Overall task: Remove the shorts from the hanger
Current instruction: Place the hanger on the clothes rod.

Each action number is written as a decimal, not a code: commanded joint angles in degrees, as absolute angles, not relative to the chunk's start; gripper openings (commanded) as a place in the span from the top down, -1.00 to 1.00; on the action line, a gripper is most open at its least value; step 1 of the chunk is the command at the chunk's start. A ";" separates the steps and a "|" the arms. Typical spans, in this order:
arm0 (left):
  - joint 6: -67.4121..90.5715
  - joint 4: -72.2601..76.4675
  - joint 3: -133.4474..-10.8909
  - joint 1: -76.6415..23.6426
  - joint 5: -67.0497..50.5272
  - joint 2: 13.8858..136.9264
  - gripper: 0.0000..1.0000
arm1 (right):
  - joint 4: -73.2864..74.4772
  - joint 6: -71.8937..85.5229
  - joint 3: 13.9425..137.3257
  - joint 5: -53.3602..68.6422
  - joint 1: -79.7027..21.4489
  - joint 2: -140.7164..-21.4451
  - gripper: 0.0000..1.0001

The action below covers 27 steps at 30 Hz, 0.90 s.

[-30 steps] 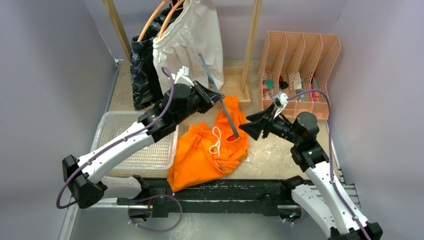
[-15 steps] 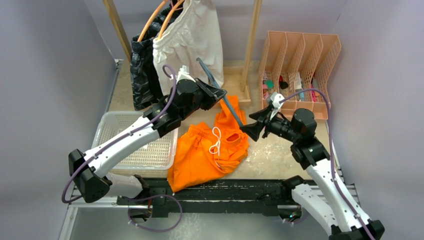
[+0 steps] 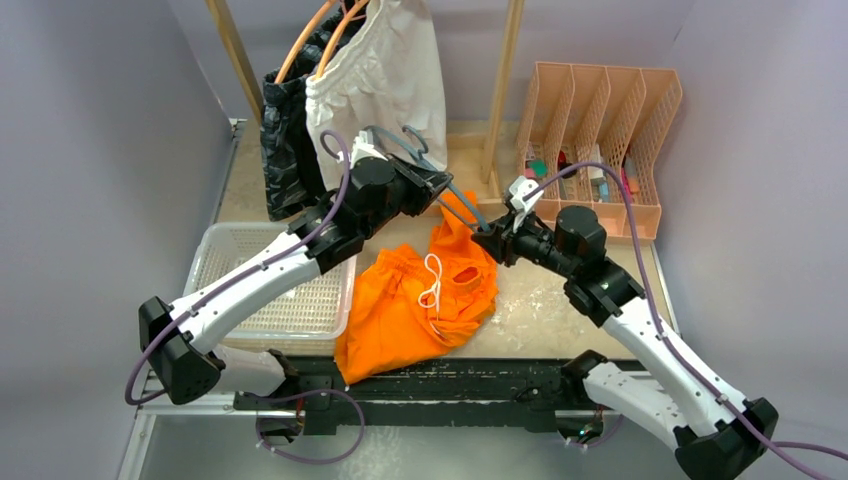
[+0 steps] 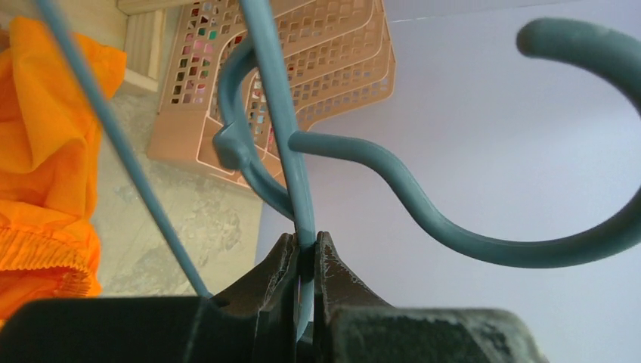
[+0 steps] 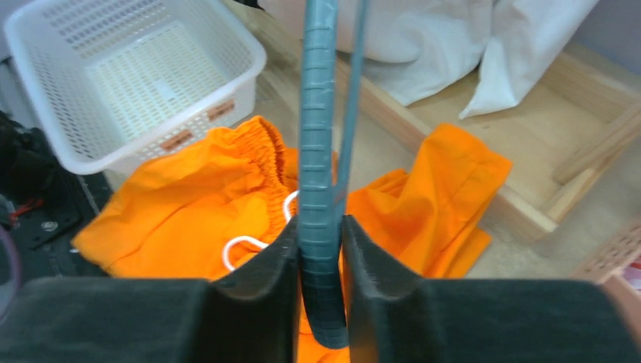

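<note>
Pads of the left gripper (image 4: pixel 304 246) pressed together on a thin teal rod, and the right gripper (image 5: pixel 321 227) clamps the ribbed, thicker bar of the same teal plastic hanger (image 3: pixel 470 212). So both arms hold it above the middle of the tabletop. The hanger tilts, its curved hook (image 4: pixel 597 151) up toward the back left, its long bar sloping down to the right gripper (image 3: pixel 483 240).

Below it lie the orange shorts (image 3: pixel 400 300), soft and crumpled. They run diagonally from the near edge toward the back right. The gathered elastic waist faces up, with a white drawstring (image 3: pixel 432 282) looped across it. One leg rises toward the hanger; whether cloth touches it, I cannot tell.

Bare, scuffed tabletop (image 3: pixel 545 300) opens to the right of the shorts. A white perforated plastic basket (image 3: pixel 225 245) sits at the left edge, just beside them. At the back, white shorts (image 3: pixel 385 80) and a dark pair (image 3: pixel 285 140) hang from a wooden rack (image 3: pixel 505 80). A peach lattice file organiser (image 3: pixel 600 100) fills the back right corner.
</note>
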<state>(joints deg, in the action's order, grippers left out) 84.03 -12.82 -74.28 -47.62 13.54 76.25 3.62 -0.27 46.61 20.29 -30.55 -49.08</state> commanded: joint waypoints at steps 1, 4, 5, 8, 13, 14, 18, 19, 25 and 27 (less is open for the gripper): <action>82.66 -5.42 -75.01 -47.66 11.56 75.76 1.00 | 1.33 -0.72 49.16 13.93 -30.76 -46.68 0.70; 76.78 -4.36 -76.89 -47.51 8.74 76.73 0.86 | 3.90 2.68 50.47 8.50 -30.76 -45.97 1.00; 74.89 -4.70 -77.85 -47.38 6.87 77.33 0.66 | 4.95 3.94 51.08 6.91 -30.82 -45.97 1.00; 71.22 -5.10 -79.51 -47.37 2.58 79.03 0.16 | 8.47 8.20 54.02 2.61 -30.77 -47.09 1.00; 65.75 -0.78 -74.90 -47.29 -5.03 77.79 -0.22 | 17.25 12.83 59.61 -10.55 -30.77 -50.67 1.00; 64.73 -0.23 -73.04 -47.36 -5.44 76.53 -0.23 | 18.15 13.07 60.50 -11.91 -30.84 -51.05 1.00; 61.04 -3.79 -65.78 -47.37 -3.39 71.15 -0.31 | 17.64 13.59 64.10 -13.02 -30.80 -52.59 1.00; 60.23 -6.35 -64.62 -47.37 -2.51 69.51 -0.33 | 17.98 14.11 65.51 -13.91 -30.84 -53.44 1.00; 56.13 -14.35 -57.95 -47.32 3.40 62.06 -0.59 | 20.05 15.35 75.66 -15.90 -30.78 -60.68 1.00; 56.45 -15.14 -55.02 -47.37 5.94 59.52 -0.59 | 20.48 15.75 77.77 -14.41 -30.80 -62.10 1.00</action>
<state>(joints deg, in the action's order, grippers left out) 59.55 -12.95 -58.63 -47.51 0.60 64.73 21.23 14.06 72.18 -13.08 -30.83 -60.14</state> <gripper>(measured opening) 0.791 0.189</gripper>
